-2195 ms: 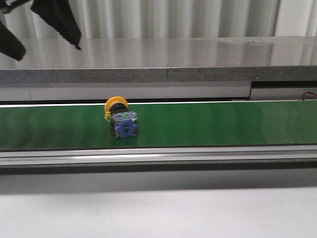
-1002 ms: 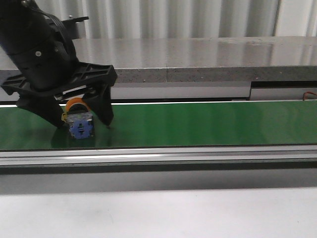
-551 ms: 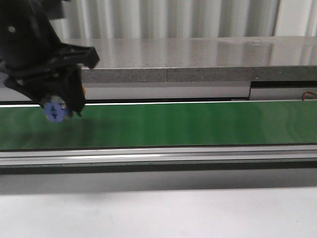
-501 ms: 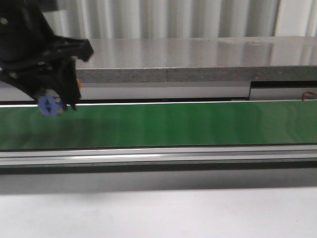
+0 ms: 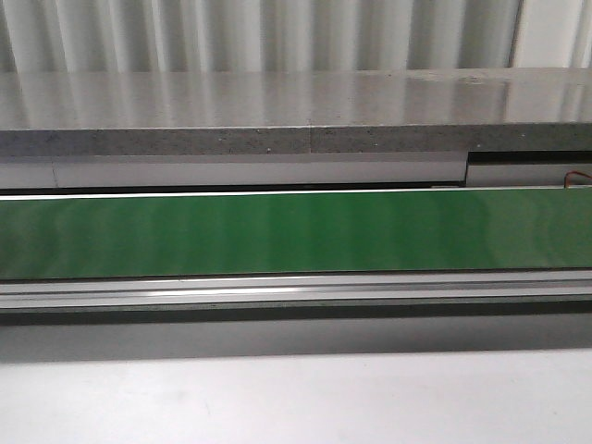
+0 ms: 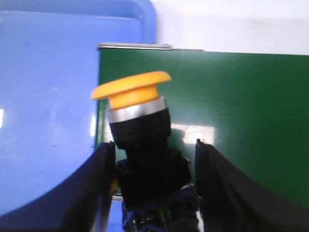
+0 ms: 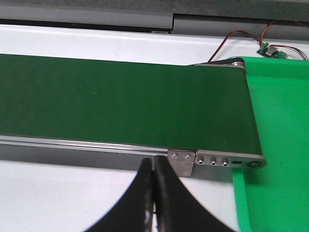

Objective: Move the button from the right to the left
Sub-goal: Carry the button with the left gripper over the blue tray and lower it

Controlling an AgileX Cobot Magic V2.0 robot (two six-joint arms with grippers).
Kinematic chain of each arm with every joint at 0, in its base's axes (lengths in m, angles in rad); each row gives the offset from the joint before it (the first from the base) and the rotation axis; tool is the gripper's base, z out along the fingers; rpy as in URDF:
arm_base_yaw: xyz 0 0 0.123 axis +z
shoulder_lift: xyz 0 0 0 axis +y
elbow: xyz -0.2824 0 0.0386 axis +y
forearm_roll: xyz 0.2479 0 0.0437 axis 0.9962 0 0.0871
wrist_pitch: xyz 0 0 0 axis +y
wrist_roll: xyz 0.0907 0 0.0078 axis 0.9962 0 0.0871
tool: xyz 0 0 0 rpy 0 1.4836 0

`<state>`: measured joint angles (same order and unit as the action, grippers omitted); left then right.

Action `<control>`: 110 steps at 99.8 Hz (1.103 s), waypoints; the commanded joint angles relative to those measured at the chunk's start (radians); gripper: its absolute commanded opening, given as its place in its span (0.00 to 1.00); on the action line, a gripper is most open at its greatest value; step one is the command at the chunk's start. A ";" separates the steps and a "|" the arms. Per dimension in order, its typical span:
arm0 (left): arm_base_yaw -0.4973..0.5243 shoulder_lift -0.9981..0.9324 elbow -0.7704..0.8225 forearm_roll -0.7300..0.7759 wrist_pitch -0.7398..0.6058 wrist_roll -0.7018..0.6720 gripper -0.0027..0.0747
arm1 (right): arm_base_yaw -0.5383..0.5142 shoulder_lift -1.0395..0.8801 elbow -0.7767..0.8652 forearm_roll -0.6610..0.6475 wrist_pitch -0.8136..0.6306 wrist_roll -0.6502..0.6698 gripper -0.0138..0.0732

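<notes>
— Button (image 6: 140, 130) status?
— I have it clamped in my left gripper (image 6: 153, 191), yellow cap up, hanging over the end of the green belt (image 6: 241, 106); the blue bin (image 6: 48, 96) sits at its nine o'clock.
— Right side?
— My right gripper (image 7: 153, 193) has its fingers pressed together, empty, near the belt's other end; a green tray (image 7: 280, 121) lies at three o'clock.

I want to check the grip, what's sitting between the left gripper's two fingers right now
In the left wrist view, the button sits between the left gripper's fingers, its dark body clamped and its yellow cap sticking out past the tips, over the belt's edge beside a blue tray.
</notes>
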<state>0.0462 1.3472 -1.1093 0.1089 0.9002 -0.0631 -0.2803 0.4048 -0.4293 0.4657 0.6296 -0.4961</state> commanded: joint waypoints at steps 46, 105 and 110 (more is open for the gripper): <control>0.317 0.330 -0.197 -0.041 -0.182 0.112 0.01 | -0.001 0.002 -0.025 0.026 -0.057 -0.005 0.08; 0.460 0.463 -0.296 -0.370 -0.121 0.666 0.01 | -0.001 0.002 -0.025 0.026 -0.057 -0.005 0.08; 0.458 0.475 -0.294 -0.386 -0.115 0.688 0.01 | -0.001 0.002 -0.025 0.026 -0.057 -0.005 0.08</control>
<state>0.5065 1.8555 -1.3724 -0.1983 0.7998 0.5535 -0.2803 0.4048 -0.4293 0.4657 0.6296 -0.4961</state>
